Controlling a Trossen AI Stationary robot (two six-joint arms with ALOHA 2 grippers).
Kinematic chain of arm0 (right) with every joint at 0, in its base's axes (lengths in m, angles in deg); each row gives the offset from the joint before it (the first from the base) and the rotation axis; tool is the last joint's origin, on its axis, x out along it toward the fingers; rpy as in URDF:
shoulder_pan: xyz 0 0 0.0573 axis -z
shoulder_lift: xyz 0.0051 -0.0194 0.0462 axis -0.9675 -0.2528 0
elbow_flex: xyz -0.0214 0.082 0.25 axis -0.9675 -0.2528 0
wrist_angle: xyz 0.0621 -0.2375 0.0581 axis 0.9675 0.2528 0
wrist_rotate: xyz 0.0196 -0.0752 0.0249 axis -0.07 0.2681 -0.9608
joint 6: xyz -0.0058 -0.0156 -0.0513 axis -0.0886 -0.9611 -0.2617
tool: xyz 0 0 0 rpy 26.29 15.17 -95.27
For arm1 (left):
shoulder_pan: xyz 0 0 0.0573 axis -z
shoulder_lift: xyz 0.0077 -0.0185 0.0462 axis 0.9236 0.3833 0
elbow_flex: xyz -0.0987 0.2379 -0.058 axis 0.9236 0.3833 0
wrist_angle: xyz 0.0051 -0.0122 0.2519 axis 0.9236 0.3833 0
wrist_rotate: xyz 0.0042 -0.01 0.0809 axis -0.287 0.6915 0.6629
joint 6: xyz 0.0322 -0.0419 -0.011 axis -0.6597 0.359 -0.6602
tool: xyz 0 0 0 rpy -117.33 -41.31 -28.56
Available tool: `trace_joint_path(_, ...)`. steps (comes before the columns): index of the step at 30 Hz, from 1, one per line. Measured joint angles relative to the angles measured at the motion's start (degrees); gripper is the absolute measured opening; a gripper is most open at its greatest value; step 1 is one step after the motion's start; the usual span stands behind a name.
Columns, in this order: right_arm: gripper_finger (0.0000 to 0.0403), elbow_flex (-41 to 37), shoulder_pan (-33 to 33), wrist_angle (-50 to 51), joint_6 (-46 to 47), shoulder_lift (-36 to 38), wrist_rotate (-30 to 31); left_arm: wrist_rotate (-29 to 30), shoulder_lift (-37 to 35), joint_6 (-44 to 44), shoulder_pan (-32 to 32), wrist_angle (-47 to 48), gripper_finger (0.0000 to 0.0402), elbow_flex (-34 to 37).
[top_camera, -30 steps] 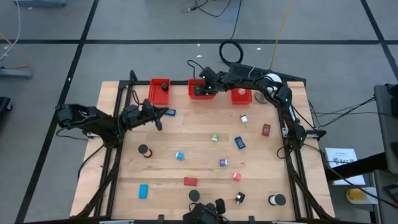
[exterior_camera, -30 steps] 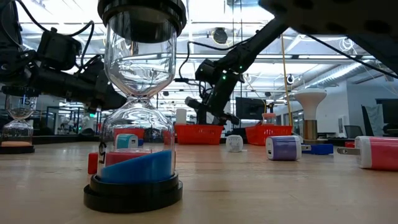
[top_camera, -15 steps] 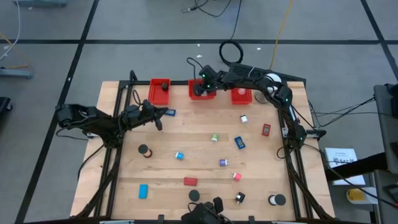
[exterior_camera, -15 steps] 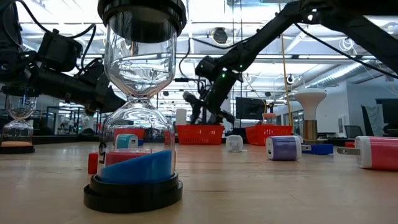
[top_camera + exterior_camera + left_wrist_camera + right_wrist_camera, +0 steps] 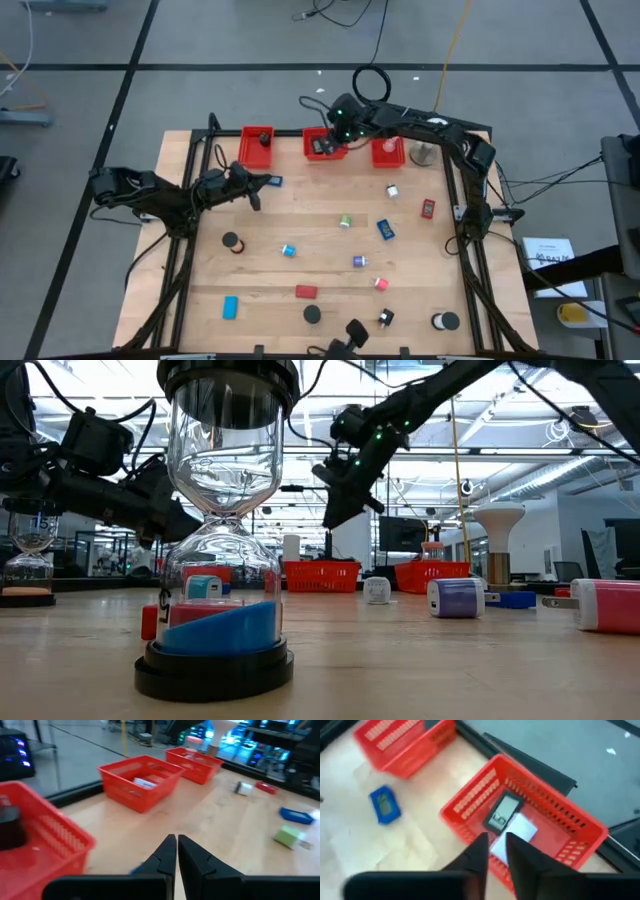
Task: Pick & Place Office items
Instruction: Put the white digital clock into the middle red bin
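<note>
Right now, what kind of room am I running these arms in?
Most likely a robotics lab or open workshop. The wooden worktable stands on a grey floor marked with dark lines, loose cables trail behind it, and the low view shows an exposed ceiling with strip lights and screens beyond.

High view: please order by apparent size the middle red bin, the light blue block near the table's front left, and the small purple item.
1. Middle red bin, clearly largest.
2. Light blue block.
3. Purple item, smallest, clearly smaller than the block.
</note>
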Motion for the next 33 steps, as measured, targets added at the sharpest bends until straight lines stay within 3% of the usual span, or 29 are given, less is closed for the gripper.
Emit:
trace_joint_path(4,0.0006,-4.26,-0.46,-3.39,-3.44,1.50,-0.09,-1.35,0.00,0.72,1.87,-0.06,0.0003,-0.07)
trace_joint_path(9,0.0004,-1.40,0.59,-5.42,-4.73,-1.60,-2.10,0.21,-0.01,0.55,3.66,-0.53,0.0013,-0.19)
trace_joint_path(16,0.0001,4.45,2.71,-0.16,-7.79,-8.37,-9.06,1.16,0.01,-0.64,4.12,-0.49,0.0003,-0.20)
trace_joint_path(33,0.0000,5.42,4.43,-3.44,-9.40,-14.99,-9.13,2.06,0.01,-1.86,4.89,-0.12,0.0011,-0.20)
